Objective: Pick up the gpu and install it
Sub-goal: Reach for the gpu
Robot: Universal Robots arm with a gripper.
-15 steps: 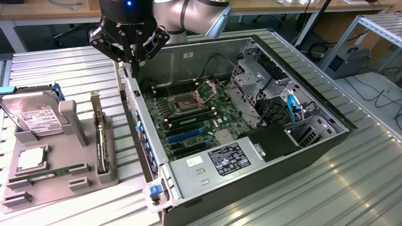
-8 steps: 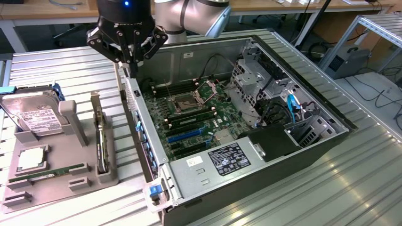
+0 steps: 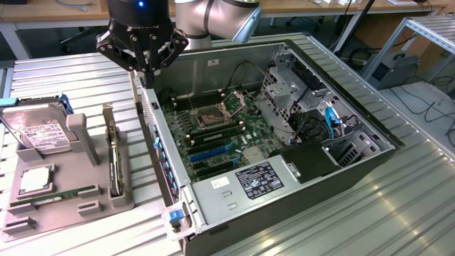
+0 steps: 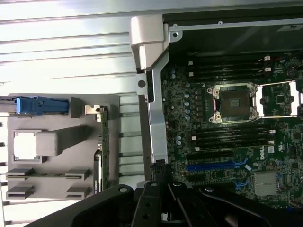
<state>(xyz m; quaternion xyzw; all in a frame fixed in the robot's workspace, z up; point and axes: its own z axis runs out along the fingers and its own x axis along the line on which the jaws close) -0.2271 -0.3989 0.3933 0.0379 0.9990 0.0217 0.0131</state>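
In the lower left of the exterior view, the tray (image 3: 65, 214) is lying on the table with a green memory stick (image 3: 57, 194) in the slot behind its empty near one. Just to the right of it, the gpu (image 3: 114, 165) is standing on edge in a groove along the tray's side nearest the case (image 3: 299, 197), untouched. The hard drive (image 3: 42, 133) is leaning further back. Up at the top of that frame, the gripper (image 3: 148, 72) is hanging over the case's side wall with its jaws pressed together and nothing between them.

The risks, as I am judging them:
- Shut jaws cannot straddle the card. Coming down on it like this, they would be striking its top edge.
- The card is thin and upright, so an off-centre pinch could be tilting it or jamming it in the groove.
- The case wall is sitting just beside the tray, so the gripper's body could be clipping it.

The wrist view is looking straight down. It is showing the gpu (image 4: 103, 142) as a thin line in its groove, the gap between tray (image 4: 57, 101) and wall, and the gripper (image 4: 160, 174). The exterior view is giving the gripper's height above the wall and the card's upright bracket end.
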